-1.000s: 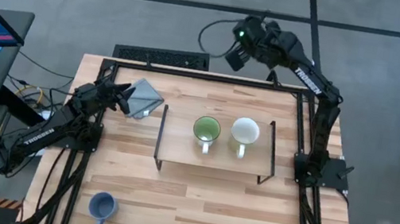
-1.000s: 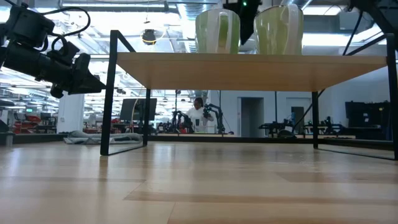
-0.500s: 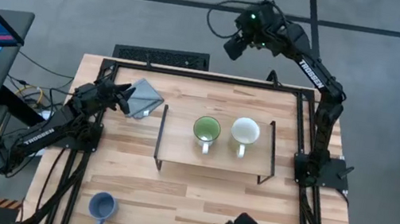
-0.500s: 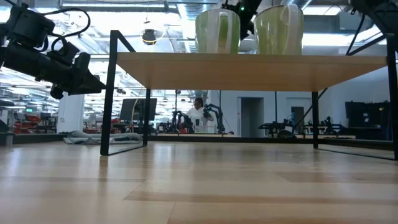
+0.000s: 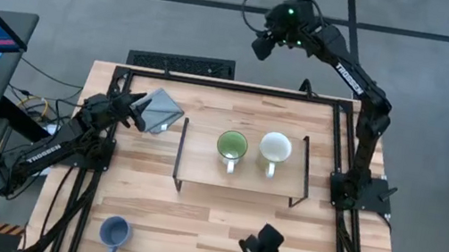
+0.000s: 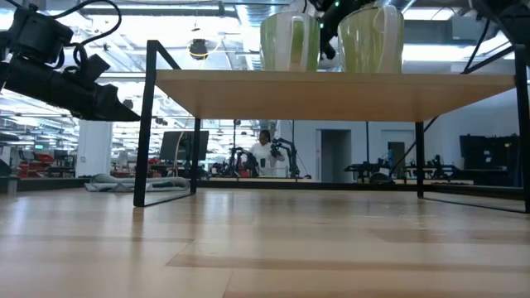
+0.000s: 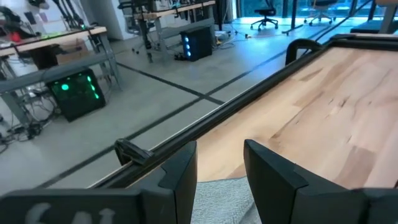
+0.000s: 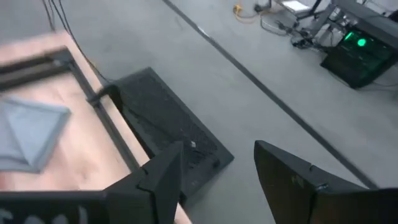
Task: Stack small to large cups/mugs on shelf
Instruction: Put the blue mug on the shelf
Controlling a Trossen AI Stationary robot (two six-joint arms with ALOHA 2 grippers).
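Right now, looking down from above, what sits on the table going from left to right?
Blue mug → grey cloth → green mug → white mug, the last two on the shelf.

We hold our left gripper (image 5: 138,111) low at the far left, fingers parted, and our right gripper (image 5: 262,45) raised far back, open.
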